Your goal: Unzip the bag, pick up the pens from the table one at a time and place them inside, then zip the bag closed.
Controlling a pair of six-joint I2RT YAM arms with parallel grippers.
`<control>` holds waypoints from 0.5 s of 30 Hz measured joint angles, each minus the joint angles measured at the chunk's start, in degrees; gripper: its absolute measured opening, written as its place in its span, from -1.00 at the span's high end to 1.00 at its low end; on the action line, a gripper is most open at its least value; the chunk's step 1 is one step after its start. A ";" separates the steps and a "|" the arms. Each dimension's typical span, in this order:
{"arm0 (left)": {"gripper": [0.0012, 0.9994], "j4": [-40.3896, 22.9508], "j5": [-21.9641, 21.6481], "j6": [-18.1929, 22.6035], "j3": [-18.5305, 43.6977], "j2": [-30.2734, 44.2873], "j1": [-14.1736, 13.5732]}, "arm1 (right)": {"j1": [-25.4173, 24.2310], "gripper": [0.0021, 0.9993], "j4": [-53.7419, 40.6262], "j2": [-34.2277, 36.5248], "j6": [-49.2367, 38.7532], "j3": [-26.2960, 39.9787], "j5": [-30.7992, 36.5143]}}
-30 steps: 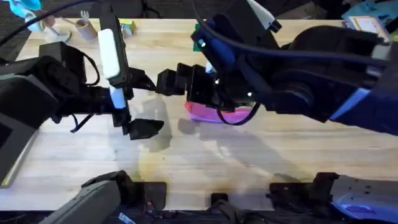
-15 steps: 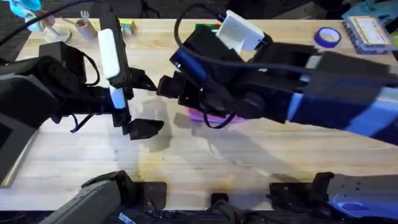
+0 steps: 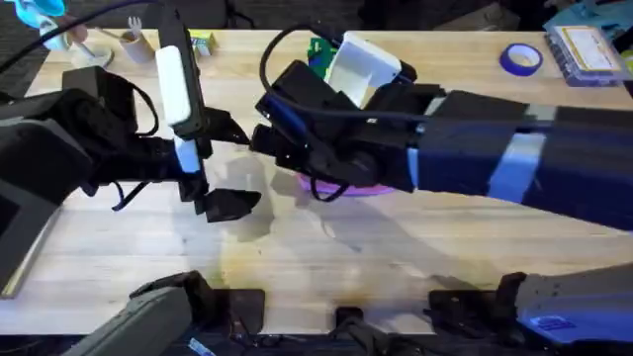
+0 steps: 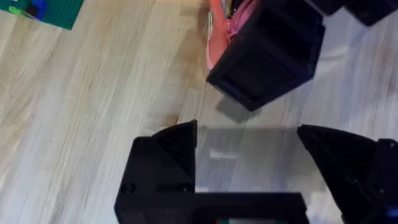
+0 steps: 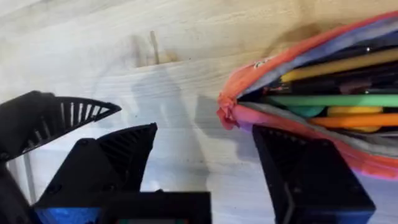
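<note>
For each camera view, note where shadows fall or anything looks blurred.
Overhead: the right arm looms large and soft, shadowing the table. Left wrist: shadow lies between the left gripper's fingers. Right wrist: the open bag is sharp; arm shadows cross the wood.

Pink bag (image 5: 323,93) lies unzipped on table (image 5: 93,37), pens (image 5: 336,99) inside

Most of the pink bag (image 3: 348,187) under the right arm; its far end past the right wrist view's edge.
</note>
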 joint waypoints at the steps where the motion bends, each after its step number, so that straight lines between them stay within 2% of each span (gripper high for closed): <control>1: -0.99 0.00 0.00 0.00 0.00 0.00 0.00 | 0.00 -0.84 0.06 0.29 0.06 0.00 0.12; 3: -0.99 0.00 0.00 0.00 0.00 0.00 0.00 | 0.00 -0.75 0.08 0.76 0.15 0.00 0.81; 6: -0.99 0.00 0.00 0.00 0.00 0.00 0.00 | 0.00 -0.44 0.08 1.46 0.28 0.00 1.57; 9: -0.99 0.00 0.00 0.00 0.00 0.00 0.00 | -0.07 -0.04 -0.03 2.12 0.53 0.00 2.25; 15: -0.99 0.00 0.00 0.00 0.00 0.00 0.00 | -0.13 0.44 -0.20 2.30 0.60 0.00 2.66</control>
